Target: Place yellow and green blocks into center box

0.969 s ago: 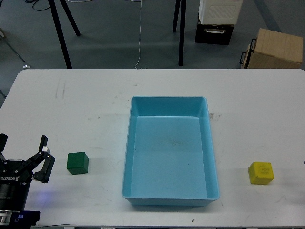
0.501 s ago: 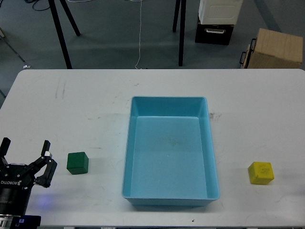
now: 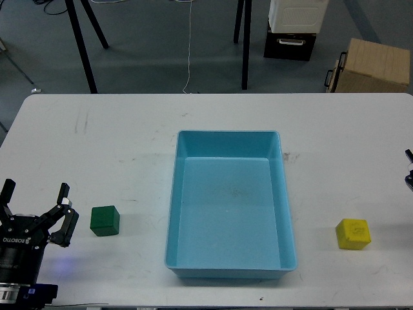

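1. Left end effector (image 3: 34, 208) at the front-left corner of the desk (image 3: 116, 142), fingers spread, holding nothing.
2. Right end effector (image 3: 409, 169) barely in view at the right edge of the desk; only a dark tip visible. Cannot tell whether spread or pressed together.
3. Green block (image 3: 105, 220) on the desk near the front-left corner, just beside the left end effector on its inner side, not touching it, well apart from the box.
4. Yellow block (image 3: 353, 234) near the front-right part of the desk, apart from the box and below the right end effector's visible tip.
5. Blue box (image 3: 181, 194) at the centre of the desk, empty. Neither of the 2 blocks placed; task judged at its start.
6. Risk: green block sits to the side of the spread fingers rather than between them; an approach without realignment likely to push or tip the block instead of straddling it.
7. Risk: a low carry toward the box could knock a block against the raised wall; release over the rim could drop it outside.
8. Risk: both arms converging on the 1 box at once could collide over it.
9. Surroundings: black stand legs (image 3: 84, 39), a cardboard box (image 3: 371, 64) and a white-and-black case (image 3: 293, 26) on the floor beyond the far edge. Nothing between either block and the box.
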